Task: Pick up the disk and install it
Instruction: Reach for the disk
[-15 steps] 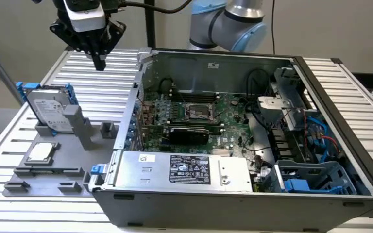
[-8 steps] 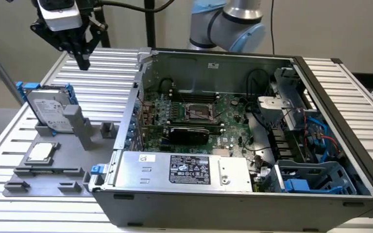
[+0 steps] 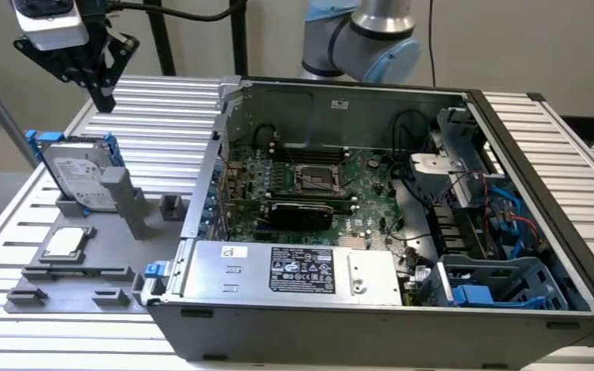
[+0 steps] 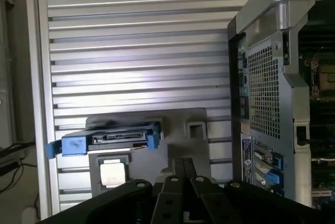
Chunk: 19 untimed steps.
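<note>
In the upper left of the exterior view the gripper (image 3: pixel 104 104) hangs over the slatted counter (image 3: pixel 163 100) with its jaws drawn narrow together and holding nothing. It is well above the disk (image 3: pixel 75 174), which stands upright in a grey fixture (image 3: pixel 121 247) to the exterior view's left of the open computer case (image 3: pixel 328 116). That view gives the disk's labelled face and the motherboard (image 3: pixel 318 185) inside the case, whereas the wrist view gives the disk's connector edge, the processor chip (image 4: pixel 112 171) near it, and the case's perforated outer panel (image 4: pixel 267 98).
</note>
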### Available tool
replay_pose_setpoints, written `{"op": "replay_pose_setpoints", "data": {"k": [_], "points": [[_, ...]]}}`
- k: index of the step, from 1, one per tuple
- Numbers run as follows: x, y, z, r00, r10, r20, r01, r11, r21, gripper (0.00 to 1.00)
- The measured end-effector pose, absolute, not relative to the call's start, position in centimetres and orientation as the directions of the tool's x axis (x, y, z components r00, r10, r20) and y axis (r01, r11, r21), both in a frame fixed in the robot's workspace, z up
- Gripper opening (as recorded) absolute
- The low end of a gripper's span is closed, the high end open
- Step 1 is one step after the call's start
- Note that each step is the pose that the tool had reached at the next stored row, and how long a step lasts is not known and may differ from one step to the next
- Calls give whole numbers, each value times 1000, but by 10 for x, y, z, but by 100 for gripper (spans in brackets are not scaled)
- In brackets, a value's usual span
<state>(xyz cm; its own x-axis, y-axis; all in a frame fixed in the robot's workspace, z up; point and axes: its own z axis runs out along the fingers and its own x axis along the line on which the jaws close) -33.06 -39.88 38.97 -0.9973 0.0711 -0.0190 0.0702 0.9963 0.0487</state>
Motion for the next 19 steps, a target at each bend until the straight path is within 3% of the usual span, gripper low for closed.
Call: {"op": "replay_pose_setpoints", "data": {"k": [19], "points": [[-417,-396,371,-997,71,-18,70,996,47,0]]}}
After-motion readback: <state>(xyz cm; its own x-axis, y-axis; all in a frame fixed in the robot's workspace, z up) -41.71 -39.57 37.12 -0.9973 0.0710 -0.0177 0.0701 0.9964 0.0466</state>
